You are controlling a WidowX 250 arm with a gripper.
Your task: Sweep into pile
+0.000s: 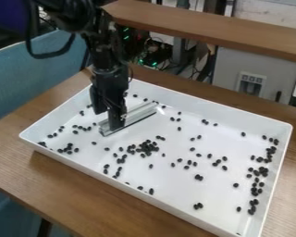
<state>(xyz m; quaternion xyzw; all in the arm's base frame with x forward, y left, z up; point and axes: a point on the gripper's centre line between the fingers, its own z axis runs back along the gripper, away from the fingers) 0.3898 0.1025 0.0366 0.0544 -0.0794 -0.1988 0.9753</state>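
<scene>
All around, beans (145, 147) and tray walls (206, 106) ring the pincer (110, 122), clamped on a bar (140, 113)

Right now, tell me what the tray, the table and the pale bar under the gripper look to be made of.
Tray: probably smooth plastic, white, with rounded corners.
Table: wood or wood-look laminate, brown, with grain streaks.
Bar: perhaps aluminium, judging by its silvery grey, straight ridges; plastic is possible.

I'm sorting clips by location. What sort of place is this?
Probably a robotics lab: a black robot arm hangs over a white rectangular tray, and dark cables with green lights show behind the brown wooden table.
</scene>
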